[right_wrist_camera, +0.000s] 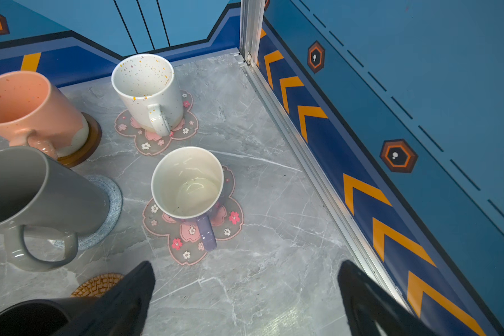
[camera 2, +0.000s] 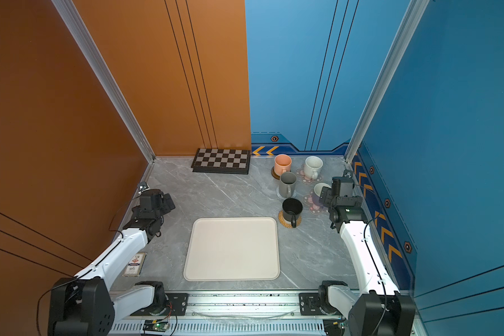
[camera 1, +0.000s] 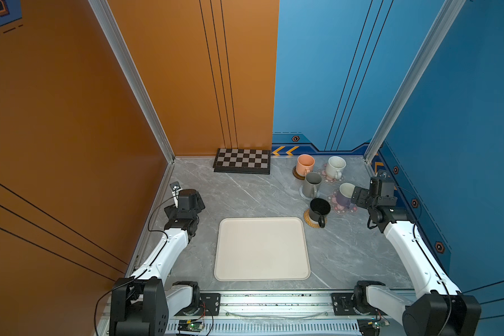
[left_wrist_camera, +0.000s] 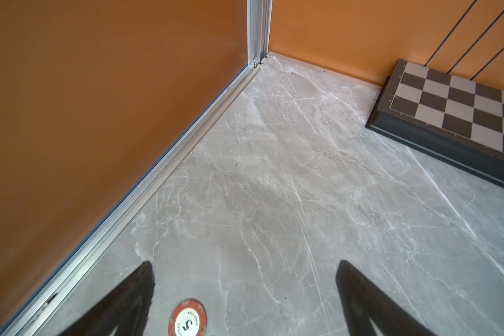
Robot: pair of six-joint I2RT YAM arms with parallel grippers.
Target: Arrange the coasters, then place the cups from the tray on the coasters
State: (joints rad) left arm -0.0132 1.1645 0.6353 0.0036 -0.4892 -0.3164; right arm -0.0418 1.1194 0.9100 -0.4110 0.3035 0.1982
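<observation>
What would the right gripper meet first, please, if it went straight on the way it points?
Probably the lavender mug on its flower coaster, just ahead, slightly off the centre line of the open right gripper. Tilted downward, it might touch bare tabletop short of the coaster first; depth is unclear.

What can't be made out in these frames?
- Lavender mug with white inside: both top views, partly behind the right gripper.
- Black handled mug: right wrist view, cut by frame edge.
- Red-and-white round poker chip: left wrist view, cut by frame edge.
</observation>
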